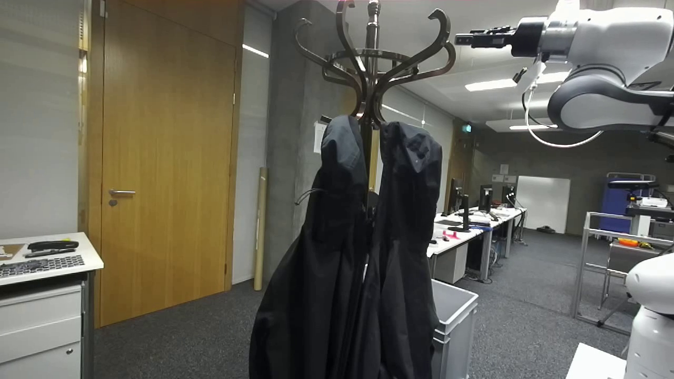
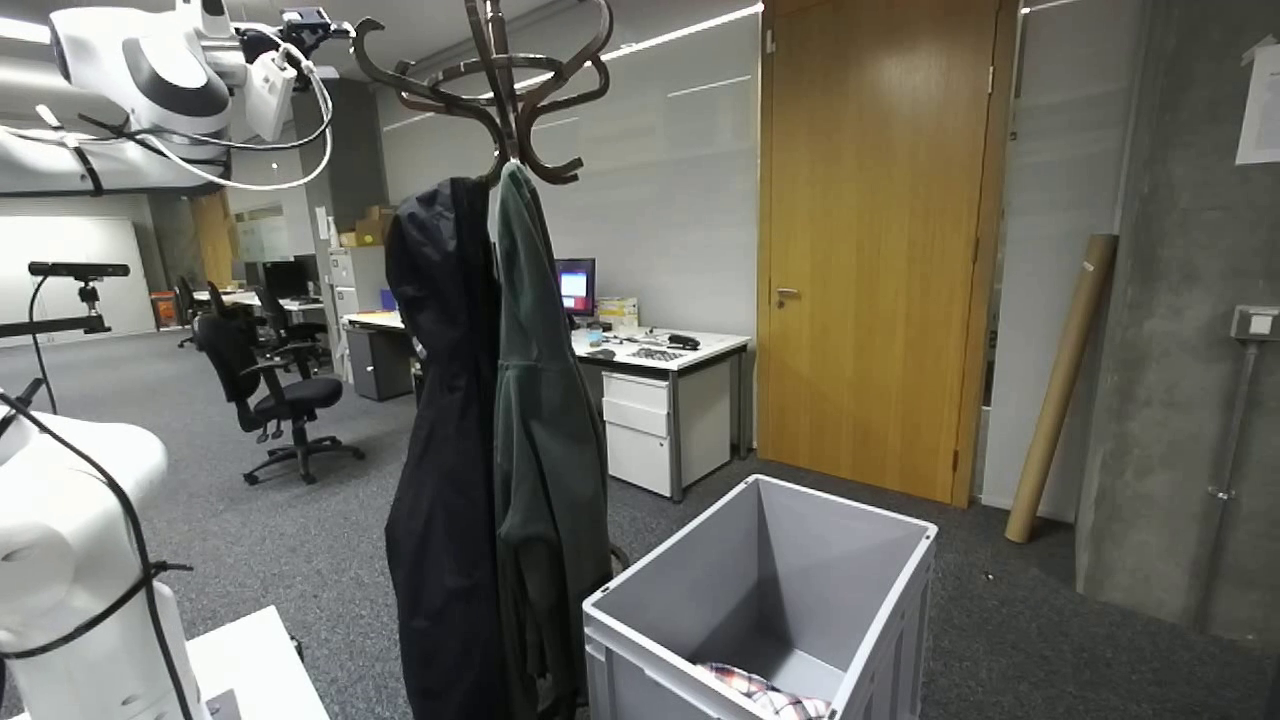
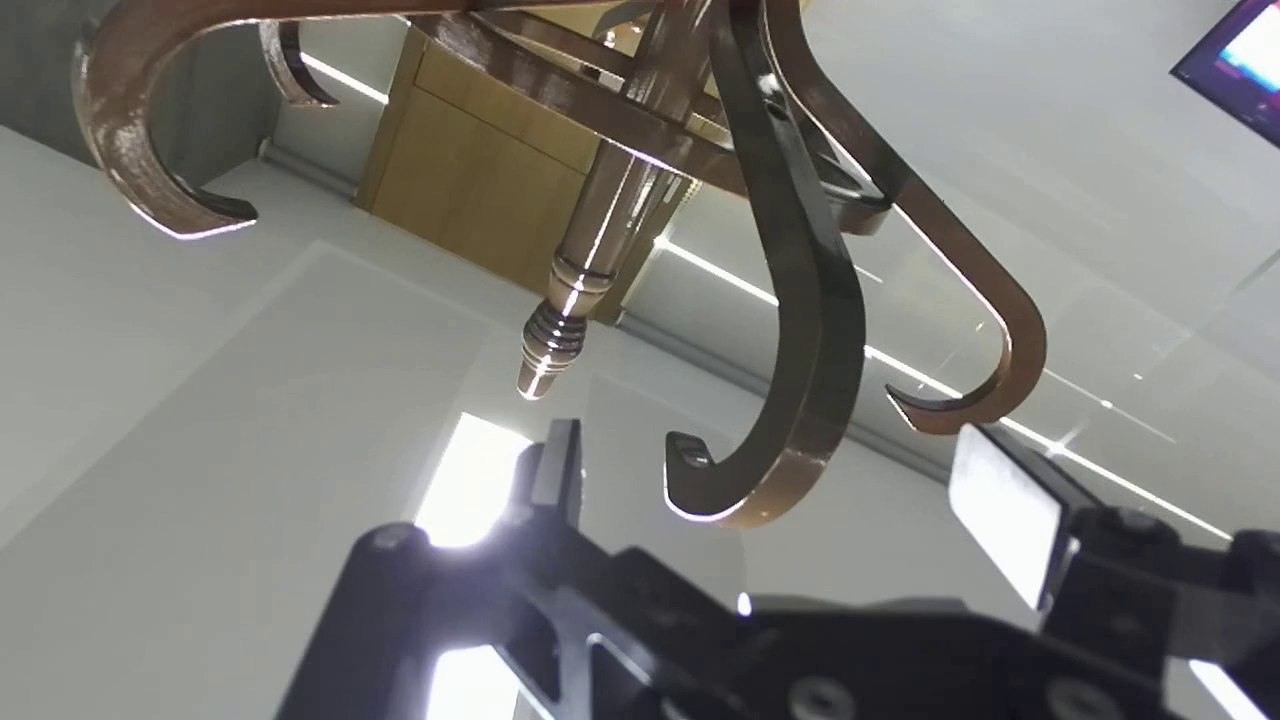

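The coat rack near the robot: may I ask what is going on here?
The robot's gripper is up near the top of the coat rack, holding nothing. Its fingers stand apart, and in the wrist view one hook appears between them, with a gap on each side. A black jacket and a dark green garment hang on the coat rack. Beside it stands a grey bin with a checked cloth inside.
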Motion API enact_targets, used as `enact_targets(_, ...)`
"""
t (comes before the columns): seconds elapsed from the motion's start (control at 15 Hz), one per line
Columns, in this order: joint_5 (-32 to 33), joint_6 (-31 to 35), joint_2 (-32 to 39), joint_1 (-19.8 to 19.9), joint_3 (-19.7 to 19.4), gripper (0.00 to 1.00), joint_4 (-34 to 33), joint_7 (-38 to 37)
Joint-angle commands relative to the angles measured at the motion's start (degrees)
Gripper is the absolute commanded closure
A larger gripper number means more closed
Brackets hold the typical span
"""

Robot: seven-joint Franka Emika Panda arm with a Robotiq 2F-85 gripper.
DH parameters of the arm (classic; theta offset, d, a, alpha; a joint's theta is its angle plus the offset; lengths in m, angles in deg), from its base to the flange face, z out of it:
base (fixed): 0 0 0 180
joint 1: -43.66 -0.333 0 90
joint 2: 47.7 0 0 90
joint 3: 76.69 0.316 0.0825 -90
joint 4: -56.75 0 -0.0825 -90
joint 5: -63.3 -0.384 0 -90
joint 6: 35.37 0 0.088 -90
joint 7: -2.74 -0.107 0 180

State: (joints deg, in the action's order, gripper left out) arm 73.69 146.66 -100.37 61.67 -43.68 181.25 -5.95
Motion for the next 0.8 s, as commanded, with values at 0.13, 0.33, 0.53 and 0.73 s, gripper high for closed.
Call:
enact_targets(0.13, -4.02, 6.15, -1.74, 6.99, 3.05, 0.00, 0.59, -1.04)
enact_targets(0.33, -6.50, 8.83, -3.08, 10.82, 4.47, 0.00, 0.72, -0.97)
enact_targets(0.53, -9.02, 10.73, -4.68, 14.19, 5.52, 0.00, 0.86, -0.60)
enact_targets(0.73, -11.12, 11.78, -6.21, 16.81, 6.29, 0.00, 1.00, -0.37)
